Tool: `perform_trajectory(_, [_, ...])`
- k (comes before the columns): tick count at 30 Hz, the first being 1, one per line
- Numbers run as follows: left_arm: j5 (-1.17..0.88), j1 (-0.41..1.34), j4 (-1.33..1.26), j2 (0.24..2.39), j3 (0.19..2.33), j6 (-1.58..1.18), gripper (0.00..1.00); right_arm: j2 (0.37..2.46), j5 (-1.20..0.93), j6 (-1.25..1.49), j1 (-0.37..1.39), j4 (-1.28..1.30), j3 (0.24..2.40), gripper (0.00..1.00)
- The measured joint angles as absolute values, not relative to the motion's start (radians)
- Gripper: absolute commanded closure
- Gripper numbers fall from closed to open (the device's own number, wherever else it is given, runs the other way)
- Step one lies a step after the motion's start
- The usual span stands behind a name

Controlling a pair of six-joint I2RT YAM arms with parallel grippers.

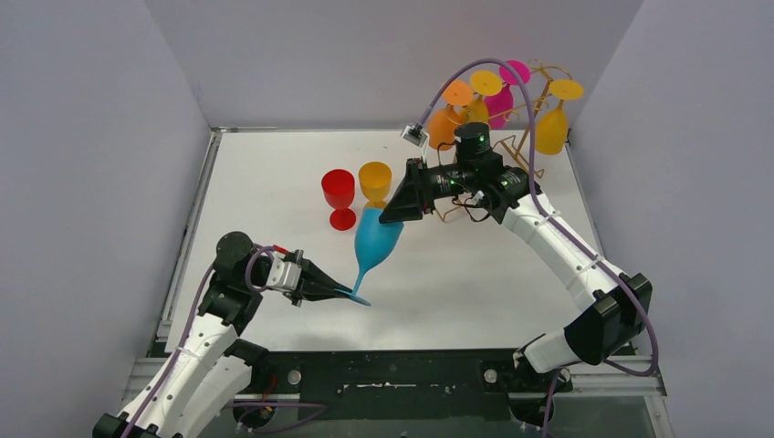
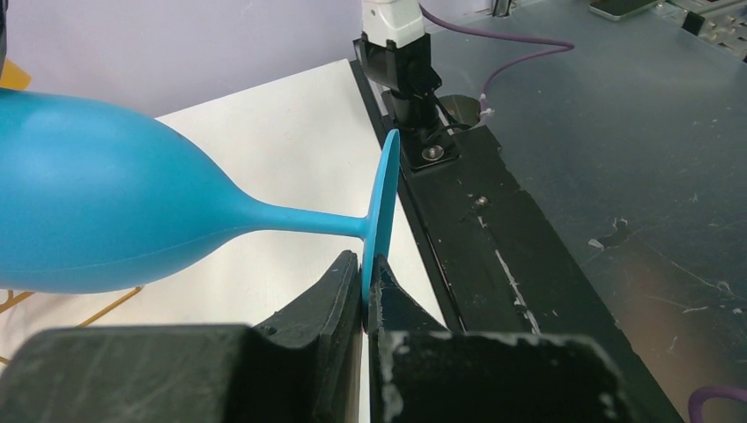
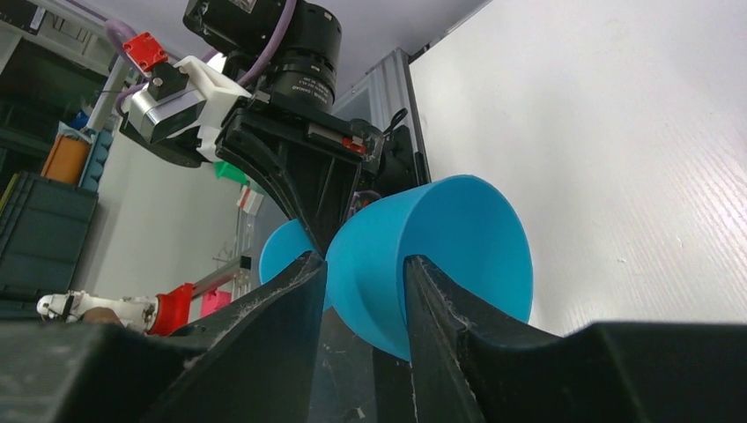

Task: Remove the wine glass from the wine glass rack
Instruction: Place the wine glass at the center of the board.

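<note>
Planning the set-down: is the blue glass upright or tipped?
Tipped: blue glass slants, foot pinched by left gripper, right gripper straddling its rim.

Setting: a robotics laboratory test cell.

- Enclosure: plain grey wall panels [image 1: 82, 182] close the left, rear and right of a white tabletop [image 1: 475, 274].
- Mounting: two robot arms [image 1: 566, 246] stand on a black bolted base plate [image 1: 392, 365] along the bottom edge, and a purple cable [image 1: 484, 62] loops above.
- Test props: the wine glass rack [image 1: 538, 91] at the upper right carries opaque coloured glasses [image 1: 550, 130].
- Surroundings: the right wrist view shows storage bins [image 3: 44, 238] at the left edge. The left wrist view shows a scuffed grey bench [image 2: 617, 150] at the right.
</note>
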State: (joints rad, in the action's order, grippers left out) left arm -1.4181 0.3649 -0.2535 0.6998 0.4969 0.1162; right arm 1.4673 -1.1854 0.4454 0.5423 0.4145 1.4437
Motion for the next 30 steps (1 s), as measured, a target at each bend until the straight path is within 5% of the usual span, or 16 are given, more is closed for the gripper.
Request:
perform_trajectory(14, [-1.470, 0.365, -0.240, 0.715, 0.525, 0.121, 1.00, 1.470, -1.246, 0.472, 0.543, 0.390, 1.443, 0.74])
perform_trajectory(20, [-1.478, 0.365, -0.242, 0.733, 0.531, 0.133, 1.00, 1.470, -1.251, 0.472, 0.543, 0.390, 1.442, 0.67])
perform_trajectory(30, [-1.480, 0.365, -0.244, 0.737, 0.536, 0.139, 1.00, 1.470, -1.285, 0.472, 0.543, 0.374, 1.439, 0.84])
